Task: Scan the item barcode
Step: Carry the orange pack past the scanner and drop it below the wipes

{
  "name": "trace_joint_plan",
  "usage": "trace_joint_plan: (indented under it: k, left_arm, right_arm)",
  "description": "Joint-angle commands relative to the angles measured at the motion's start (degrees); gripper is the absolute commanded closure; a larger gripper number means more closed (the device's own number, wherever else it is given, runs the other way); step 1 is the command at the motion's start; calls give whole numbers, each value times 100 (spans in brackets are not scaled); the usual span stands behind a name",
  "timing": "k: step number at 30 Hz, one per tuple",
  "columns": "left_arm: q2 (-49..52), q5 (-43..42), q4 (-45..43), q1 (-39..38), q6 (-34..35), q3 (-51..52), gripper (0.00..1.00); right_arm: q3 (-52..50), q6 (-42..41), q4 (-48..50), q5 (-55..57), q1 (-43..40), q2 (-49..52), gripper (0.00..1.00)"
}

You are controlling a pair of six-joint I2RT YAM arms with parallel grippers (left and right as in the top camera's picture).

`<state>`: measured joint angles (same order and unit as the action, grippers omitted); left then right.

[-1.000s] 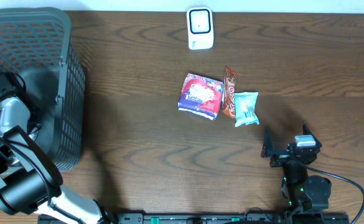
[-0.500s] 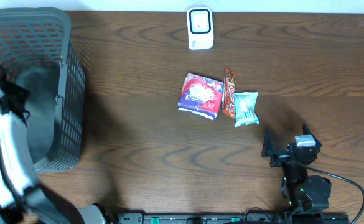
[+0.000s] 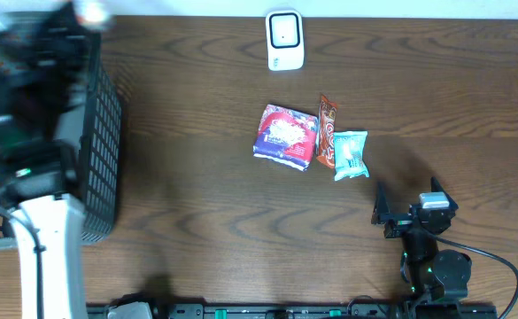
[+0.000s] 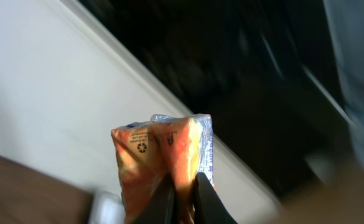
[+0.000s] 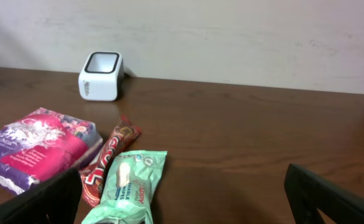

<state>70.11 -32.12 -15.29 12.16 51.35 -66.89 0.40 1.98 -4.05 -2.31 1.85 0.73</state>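
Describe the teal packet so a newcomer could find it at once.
On the wooden table, near the white scanner, three packs lie side by side. The teal packet is at the row's right end, beside the red bar. It alone is pale green; the third is a purple pack.

The table (image 3: 197, 177) is dark brown with wavy wood grain. The scanner (image 3: 284, 40) is white with a dark-rimmed window. The basket (image 3: 106, 124) is grey plastic. The packet (image 3: 286, 136) is purple and pink with a flowery print, the bar (image 3: 327, 131) red-brown, the sachet (image 3: 351, 154) mint green. The pouch (image 4: 141, 162) is orange with a silvery edge and small dark print. The wall (image 5: 231, 37) is off-white.
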Motion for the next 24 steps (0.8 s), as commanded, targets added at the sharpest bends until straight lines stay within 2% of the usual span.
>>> trace_joint_plan:
  k: [1, 5, 9, 15, 24]
  left_arm:
    - [133, -426, 116, -1357, -734, -20, 93]
    - [393, -50, 684, -2527, -2061, -20, 93]
    - [787, 953, 1421, -3445, -2717, -20, 92]
    - [1561, 1803, 1504, -4271, -2778, -20, 93]
    - [2874, 1849, 1237, -5045, -2774, -20, 91]
  right_arm:
    - [-4, 42, -22, 7, 50, -9, 1]
    - [-4, 44, -22, 7, 50, -9, 1]
    - [-4, 42, -22, 7, 50, -9, 1]
    - [-4, 44, -22, 7, 50, -9, 1]
    - [-4, 44, -22, 7, 50, -9, 1]
